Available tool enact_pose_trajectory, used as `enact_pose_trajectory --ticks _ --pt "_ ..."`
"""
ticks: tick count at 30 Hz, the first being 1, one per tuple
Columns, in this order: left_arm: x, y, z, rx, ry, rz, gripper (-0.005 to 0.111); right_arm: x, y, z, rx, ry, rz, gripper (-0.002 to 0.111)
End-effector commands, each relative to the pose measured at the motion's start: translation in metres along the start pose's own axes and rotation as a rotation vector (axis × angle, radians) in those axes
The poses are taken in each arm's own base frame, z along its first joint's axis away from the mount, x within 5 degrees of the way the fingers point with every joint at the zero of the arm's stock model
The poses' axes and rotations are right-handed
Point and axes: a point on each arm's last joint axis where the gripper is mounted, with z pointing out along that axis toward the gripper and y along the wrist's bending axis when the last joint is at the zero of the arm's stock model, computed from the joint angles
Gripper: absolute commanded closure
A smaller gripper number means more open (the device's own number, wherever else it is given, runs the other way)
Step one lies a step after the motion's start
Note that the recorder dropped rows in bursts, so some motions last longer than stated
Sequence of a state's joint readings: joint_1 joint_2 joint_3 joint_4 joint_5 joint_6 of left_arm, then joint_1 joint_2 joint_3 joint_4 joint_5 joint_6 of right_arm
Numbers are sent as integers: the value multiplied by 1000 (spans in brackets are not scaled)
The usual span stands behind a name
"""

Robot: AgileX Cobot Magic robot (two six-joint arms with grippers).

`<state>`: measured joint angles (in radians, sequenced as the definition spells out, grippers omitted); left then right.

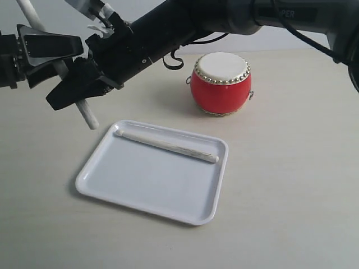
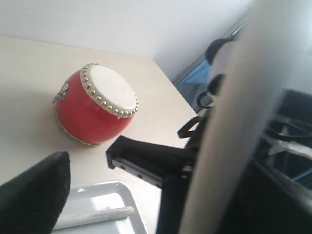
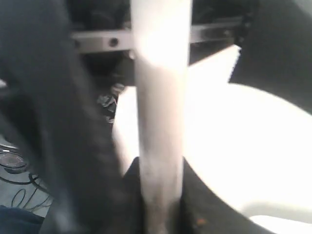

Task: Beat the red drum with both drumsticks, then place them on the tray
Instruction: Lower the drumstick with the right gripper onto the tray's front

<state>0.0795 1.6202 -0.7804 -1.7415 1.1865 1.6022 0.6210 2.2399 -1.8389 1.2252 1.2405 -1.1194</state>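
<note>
The red drum [image 1: 220, 89] stands upright on the table beyond the white tray [image 1: 146, 185]. One pale drumstick [image 1: 168, 144] lies across the tray's far part. The other drumstick [image 1: 88, 116] hangs slanted above the table, left of the tray. My right gripper [image 1: 76, 89] has reached across and is shut on it; the right wrist view shows the stick [image 3: 161, 122] pinched between dark fingers. My left gripper [image 1: 56, 59] is higher along the same stick, jaws wide apart. In the left wrist view the stick [image 2: 239, 112] looms blurred, far from one left finger [image 2: 34, 195].
The right arm [image 1: 185, 22] spans the back of the scene from upper right to left, passing above the drum. Bare beige tabletop [image 1: 291, 185] lies right of and in front of the tray. The left wrist view also shows the drum [image 2: 92, 112] and a tray corner [image 2: 105, 195].
</note>
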Motion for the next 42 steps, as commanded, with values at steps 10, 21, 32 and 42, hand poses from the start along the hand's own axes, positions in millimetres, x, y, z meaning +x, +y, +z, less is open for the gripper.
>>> enact_pose_trajectory --ticks 10,21,32,42 --pt "-19 27 -57 -138 -156 12 58 14 -19 -26 495 301 98 108" --pt "-21 26 -60 -144 -162 27 106 35 -8 -11 727 687 64 108" --pt "-20 25 -60 -145 -150 54 106 91 -17 3 725 861 130 108" --pt "-20 25 -60 -145 -150 55 106 114 -24 8 733 869 106 108"
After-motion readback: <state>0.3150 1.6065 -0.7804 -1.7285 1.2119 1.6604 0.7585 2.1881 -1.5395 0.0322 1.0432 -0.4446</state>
